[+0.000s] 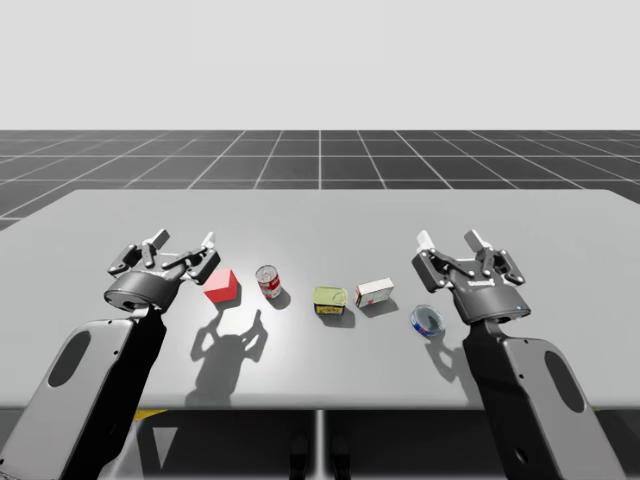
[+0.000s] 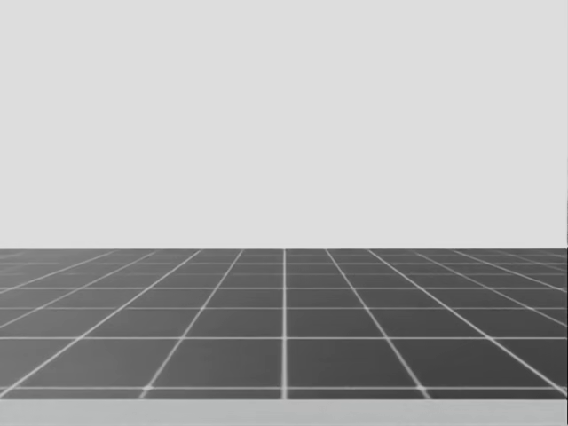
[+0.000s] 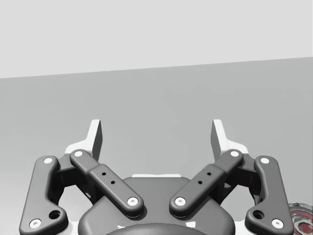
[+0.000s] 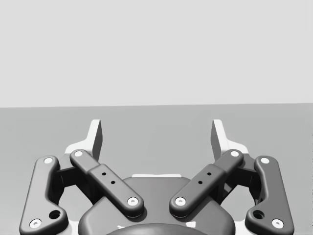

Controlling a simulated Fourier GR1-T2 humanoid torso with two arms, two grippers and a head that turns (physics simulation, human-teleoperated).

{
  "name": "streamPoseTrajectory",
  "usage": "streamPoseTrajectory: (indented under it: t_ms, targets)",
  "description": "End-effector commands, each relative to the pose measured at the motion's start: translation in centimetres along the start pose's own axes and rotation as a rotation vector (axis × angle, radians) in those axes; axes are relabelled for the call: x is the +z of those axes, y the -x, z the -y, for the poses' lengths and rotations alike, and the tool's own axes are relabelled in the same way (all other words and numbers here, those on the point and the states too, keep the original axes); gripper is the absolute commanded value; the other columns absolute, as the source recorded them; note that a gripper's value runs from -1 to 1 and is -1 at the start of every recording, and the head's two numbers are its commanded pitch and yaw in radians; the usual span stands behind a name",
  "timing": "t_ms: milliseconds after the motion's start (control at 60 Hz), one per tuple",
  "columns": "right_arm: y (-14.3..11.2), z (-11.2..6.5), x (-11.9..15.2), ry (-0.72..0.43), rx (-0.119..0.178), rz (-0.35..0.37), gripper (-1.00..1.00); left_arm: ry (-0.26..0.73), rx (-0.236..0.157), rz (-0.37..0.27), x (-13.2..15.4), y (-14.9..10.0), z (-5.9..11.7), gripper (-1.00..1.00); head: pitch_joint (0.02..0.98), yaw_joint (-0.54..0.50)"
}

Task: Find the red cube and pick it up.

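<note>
The grey surface (image 1: 320, 215) carries a row of small things. My left claw (image 1: 185, 250) and right claw (image 1: 449, 243) both stand wide open, gripping nothing. The red cube (image 1: 221, 286), plain, with a lighter top face, sits just beside the left claw, between it and a red can (image 1: 268, 281). Whether cube and claw touch I cannot tell. In the left wrist view a reddish round rim (image 3: 302, 220) beside the claw is cut off.

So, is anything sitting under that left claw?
Beneath the left gripper only grey table shows. The red cube sits beside it, not under it. The patch the gripper's body covers is hidden.
</note>
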Motion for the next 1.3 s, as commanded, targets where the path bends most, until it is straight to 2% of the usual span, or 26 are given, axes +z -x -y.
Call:
streamPoseTrajectory:
  t_ms: [17,50,67,83,350,367,750,950,1300]
  targets:
    - [0.23,-0.08,0.08,0.018,-0.015,-0.022,-1.00,-0.001,-0.001,0.000,0.02,-0.03,-0.02,-1.00,0.064,0.00]
    - [0.26,-0.06,0.07,0.003,-0.019,-0.024,-1.00,-0.001,0.000,0.000,0.02,-0.03,-0.03,-1.00,0.066,0.00]
    - [0.21,-0.06,-0.01,-0.006,-0.036,-0.022,-1.00,-0.001,0.000,0.000,0.03,-0.04,-0.04,-1.00,0.072,0.00]
    - [0.20,-0.06,-0.06,-0.005,-0.039,-0.019,-1.00,-0.001,0.001,0.000,0.03,-0.04,-0.04,-1.00,0.075,0.00]
    - [0.32,0.36,-0.40,0.020,-0.045,-0.037,-1.00,-0.001,-0.001,0.000,0.03,0.02,-0.03,-1.00,0.202,-0.02]
    - [0.39,0.42,-0.47,0.007,-0.052,-0.050,-1.00,-0.001,-0.002,-0.001,0.02,0.03,-0.04,-1.00,0.229,-0.02]
    - [0.52,0.70,-0.68,0.017,-0.062,-0.066,-1.00,0.001,-0.003,-0.002,-0.10,0.05,-0.07,-1.00,0.550,0.01]
    - [0.53,0.71,-0.66,0.011,-0.062,-0.074,-1.00,0.001,-0.007,-0.004,-0.12,0.07,-0.04,-1.00,0.658,0.09]
    - [1.05,0.14,-0.70,-0.012,-0.051,-0.103,-1.00,0.003,-0.009,-0.012,-0.16,0.14,0.00,-1.00,0.792,0.35]
